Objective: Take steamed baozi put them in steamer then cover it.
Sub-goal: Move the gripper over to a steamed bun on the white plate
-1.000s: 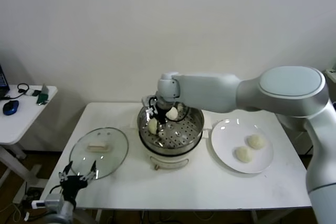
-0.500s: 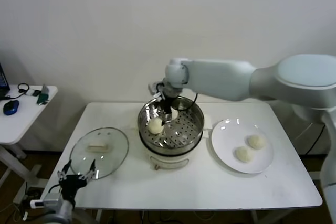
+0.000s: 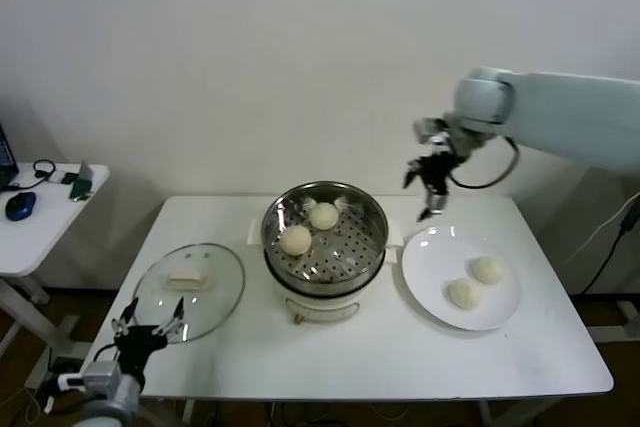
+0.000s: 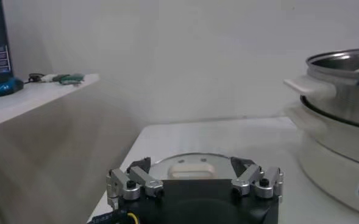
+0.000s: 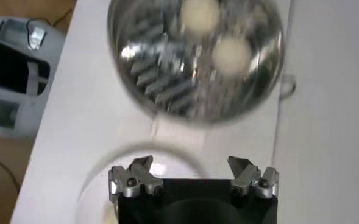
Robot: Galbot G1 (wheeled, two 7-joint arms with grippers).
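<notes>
White table (image 3: 380,347) – cover (image 3: 189,289) flat, handle crosswise; right claw (image 3: 428,187) agape, empty; left claw (image 3: 148,330) agape.

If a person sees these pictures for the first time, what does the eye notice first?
The shiny steamer at the table's middle, with two baozi inside. Beside it, a white plate holds two more, and the open right gripper hangs above its far edge.
</notes>
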